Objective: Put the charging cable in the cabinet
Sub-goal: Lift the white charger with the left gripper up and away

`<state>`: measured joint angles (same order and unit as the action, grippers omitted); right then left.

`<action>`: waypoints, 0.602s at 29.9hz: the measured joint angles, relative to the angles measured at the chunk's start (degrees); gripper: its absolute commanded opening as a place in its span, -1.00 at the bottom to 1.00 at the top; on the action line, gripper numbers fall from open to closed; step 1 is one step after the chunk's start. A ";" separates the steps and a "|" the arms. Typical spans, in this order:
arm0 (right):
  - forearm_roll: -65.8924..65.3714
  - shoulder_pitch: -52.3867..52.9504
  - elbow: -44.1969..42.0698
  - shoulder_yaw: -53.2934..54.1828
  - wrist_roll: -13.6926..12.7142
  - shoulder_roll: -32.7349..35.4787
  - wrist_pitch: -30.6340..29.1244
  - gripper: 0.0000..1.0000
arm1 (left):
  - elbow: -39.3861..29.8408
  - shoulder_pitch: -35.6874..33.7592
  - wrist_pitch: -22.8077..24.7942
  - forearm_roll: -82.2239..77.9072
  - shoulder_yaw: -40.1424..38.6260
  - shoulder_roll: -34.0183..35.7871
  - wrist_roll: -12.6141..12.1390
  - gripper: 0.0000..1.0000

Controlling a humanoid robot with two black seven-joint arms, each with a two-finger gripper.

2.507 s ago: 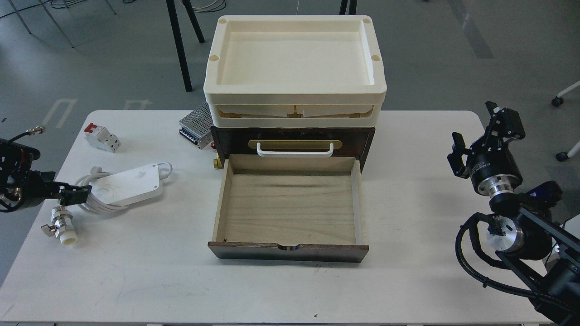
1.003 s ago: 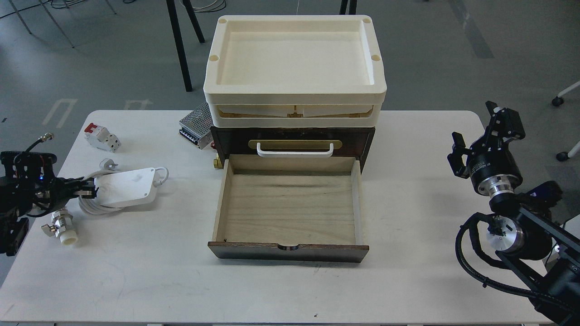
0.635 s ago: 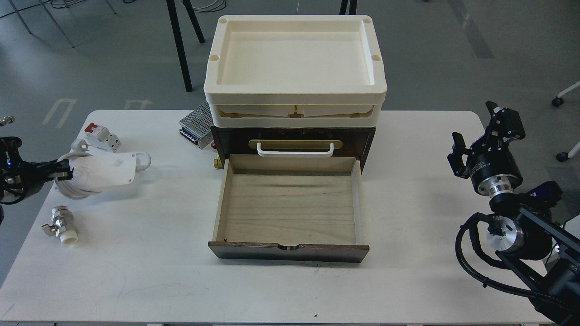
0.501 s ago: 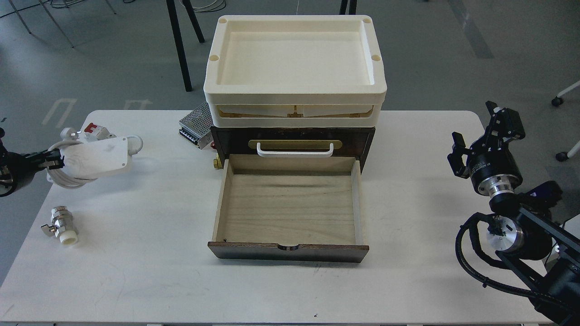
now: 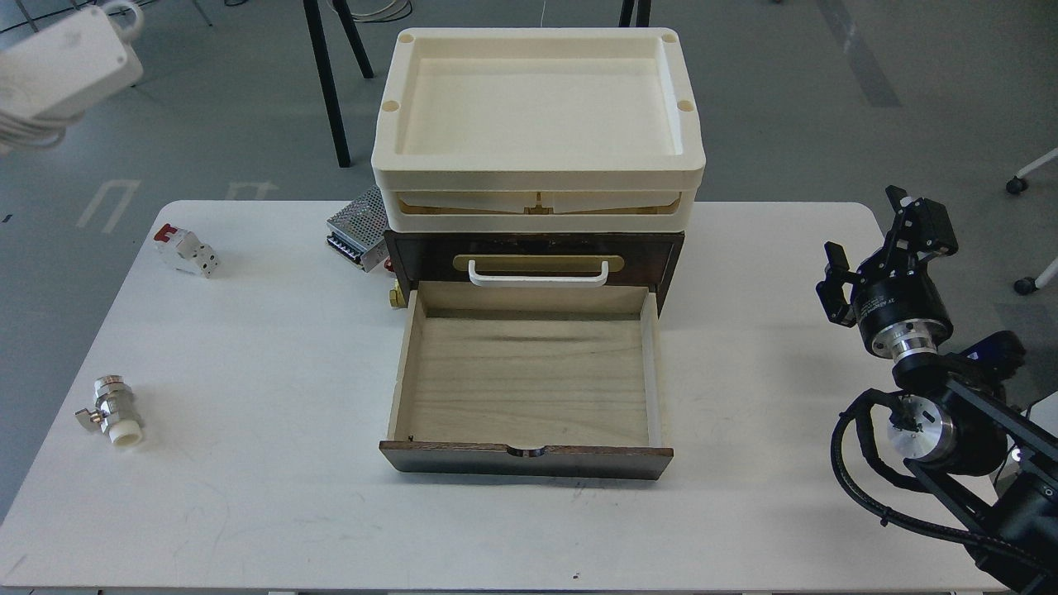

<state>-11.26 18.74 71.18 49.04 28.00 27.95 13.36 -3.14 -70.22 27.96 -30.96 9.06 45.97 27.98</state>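
The flat white charging cable (image 5: 62, 62) hangs at the top-left corner, its claw unseen; the right claw (image 5: 864, 240) is released beside the open dark wooden cabinet (image 5: 533, 252).

Bright, even overhead light, soft faint shadows on the white table (image 5: 248, 397), sharp focus throughout.

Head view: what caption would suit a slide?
Charging cable lifted high at upper left, cabinet drawer open and empty.
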 measured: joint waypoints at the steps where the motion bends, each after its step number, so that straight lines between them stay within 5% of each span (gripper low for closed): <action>1: -0.02 0.00 -0.02 0.00 0.00 0.00 0.00 0.99 | 0.00 -1.38 0.02 0.33 -0.01 0.19 0.00 -0.91; 18: -0.06 0.04 -0.09 0.00 0.00 0.00 0.08 0.99 | -0.80 -20.60 0.05 0.92 -1.24 -2.06 0.01 -0.93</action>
<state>-11.32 18.78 71.09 49.04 28.00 27.95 13.44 -3.94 -90.82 28.01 -30.04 7.82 43.91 28.00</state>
